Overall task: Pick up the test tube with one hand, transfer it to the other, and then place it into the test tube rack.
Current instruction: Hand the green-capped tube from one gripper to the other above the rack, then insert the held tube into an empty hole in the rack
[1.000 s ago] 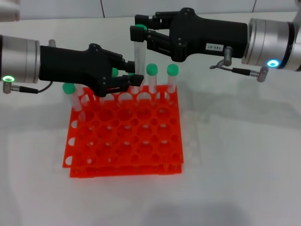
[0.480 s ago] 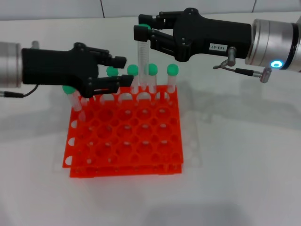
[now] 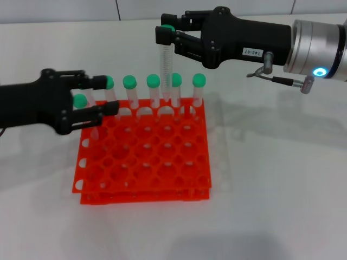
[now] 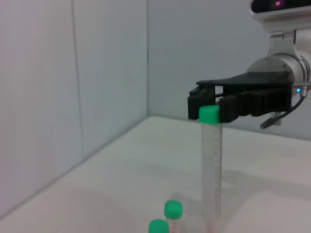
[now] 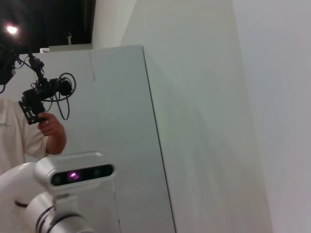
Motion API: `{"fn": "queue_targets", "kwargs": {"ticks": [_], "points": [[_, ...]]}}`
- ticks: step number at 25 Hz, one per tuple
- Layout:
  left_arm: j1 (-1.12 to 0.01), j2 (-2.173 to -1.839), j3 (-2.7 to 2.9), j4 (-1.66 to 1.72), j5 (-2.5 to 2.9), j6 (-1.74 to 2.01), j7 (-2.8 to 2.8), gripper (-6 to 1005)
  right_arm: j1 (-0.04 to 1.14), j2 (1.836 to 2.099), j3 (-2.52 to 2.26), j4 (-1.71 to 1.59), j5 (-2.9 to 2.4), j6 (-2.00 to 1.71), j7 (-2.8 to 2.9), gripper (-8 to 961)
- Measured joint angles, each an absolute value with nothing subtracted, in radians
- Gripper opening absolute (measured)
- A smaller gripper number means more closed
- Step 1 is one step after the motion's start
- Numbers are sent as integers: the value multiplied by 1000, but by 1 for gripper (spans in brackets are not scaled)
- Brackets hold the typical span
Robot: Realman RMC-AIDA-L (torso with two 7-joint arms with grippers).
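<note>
The right gripper has its jaws clamped on the green cap end of the tube, so the clear body hangs straight down below the jaws with its round bottom pointing at the rack. Holding it by the top looks deliberate: the whole length below the jaws is free to slide into a hole without the jaws fouling the neighbours. In the left wrist view the same grip shows, the right gripper pinching just at the cap and the tube upright beneath.

The tube's lower end is still up in the air, above the standing tubes of the far row; it has not entered a hole yet. That row fills the rack's far edge, and one more tube stands at the near-left of it, so the free holes lie nearer the camera.

The left gripper reaches in over the rack's left edge, jaws apart and holding nothing, one standing cap showing between them. Its job looks finished, and being at that end it leaves the space under the right jaws clear.

My reading: the hand-over is done and only lowering and release remain.
</note>
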State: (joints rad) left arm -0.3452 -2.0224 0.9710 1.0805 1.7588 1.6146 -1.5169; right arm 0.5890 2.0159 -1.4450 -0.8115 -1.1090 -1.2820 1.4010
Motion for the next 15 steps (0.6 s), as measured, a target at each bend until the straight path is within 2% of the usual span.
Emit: {"fn": "queue_targets", "kwargs": {"ticks": [7,12,15], "points": [[-183,-2048,932,1155,1700,1618,-1445,567,588,2017,-1445,-811,-1112,-1282,1395,268],[-116,-2079,812,1143,1699,1659,-1371,568,592,2023,-1447,-807,-1109,-1281,1379,270],[-89,-2081,773,1116,1676,1673,-1340,568,597,2027,-1460,-804,-1098,-1281,1368,271]]}}
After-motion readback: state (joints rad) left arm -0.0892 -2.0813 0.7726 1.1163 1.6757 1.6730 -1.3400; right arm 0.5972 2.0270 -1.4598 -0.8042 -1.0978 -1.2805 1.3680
